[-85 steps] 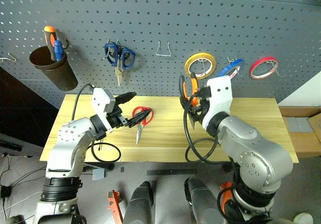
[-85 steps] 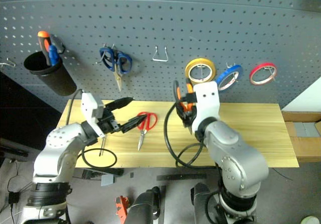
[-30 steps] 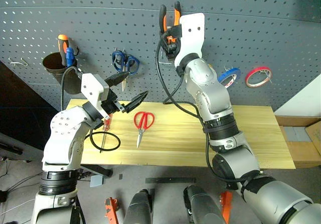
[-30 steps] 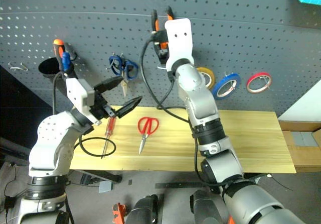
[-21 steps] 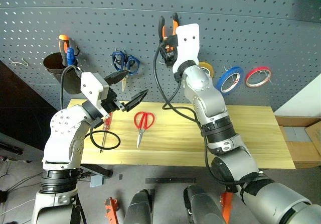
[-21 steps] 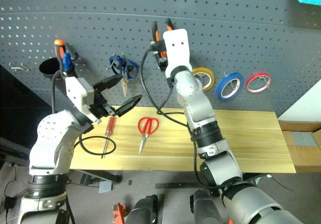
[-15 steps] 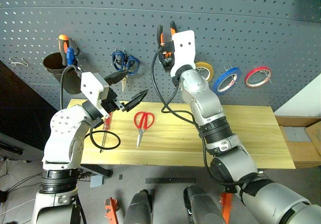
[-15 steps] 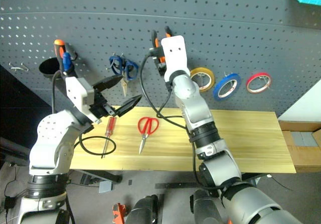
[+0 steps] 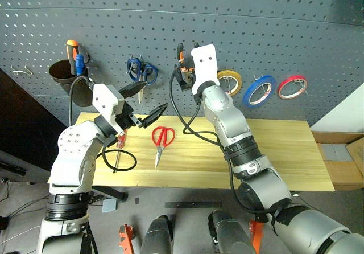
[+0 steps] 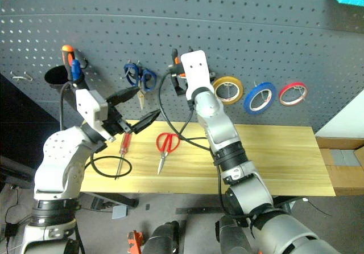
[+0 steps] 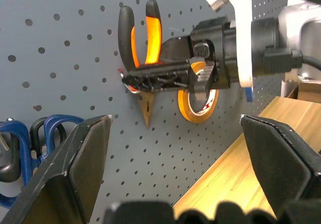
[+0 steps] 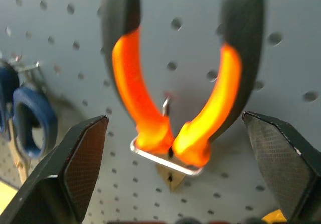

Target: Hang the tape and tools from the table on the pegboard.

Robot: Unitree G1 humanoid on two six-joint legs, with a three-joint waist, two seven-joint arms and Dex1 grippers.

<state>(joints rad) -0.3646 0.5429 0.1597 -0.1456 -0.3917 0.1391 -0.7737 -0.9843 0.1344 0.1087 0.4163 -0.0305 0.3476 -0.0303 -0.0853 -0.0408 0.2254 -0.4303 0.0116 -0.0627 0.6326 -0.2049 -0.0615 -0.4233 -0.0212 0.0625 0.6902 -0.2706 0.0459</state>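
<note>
The orange-and-black pliers [image 12: 128, 98] hang nose down on a metal hook [image 12: 150, 156] of the dark grey pegboard [image 9: 284, 26]. My right gripper [image 9: 183, 72] is open around them, one finger on each side and clear of the handles. The blue tape [image 9: 259, 90] hangs on the pegboard further right. Red-handled scissors [image 9: 162, 137] and a red-handled screwdriver [image 9: 119, 146] lie on the wooden table [image 9: 273, 151]. My left gripper [image 9: 156, 94] hovers open above the table's left part, holding nothing.
On the pegboard hang a yellow tape [image 9: 229, 80], a red tape [image 9: 293, 86], blue scissors [image 9: 141, 70] and a dark cup [image 9: 65, 77] with screwdrivers in it. A black cable loop [image 9: 119, 160] lies by the screwdriver. Cardboard boxes [image 9: 341, 151] stand at the right.
My right gripper came down the pegboard with the pliers, then opened. The pliers now hang on the hook. The left arm has stayed still.
</note>
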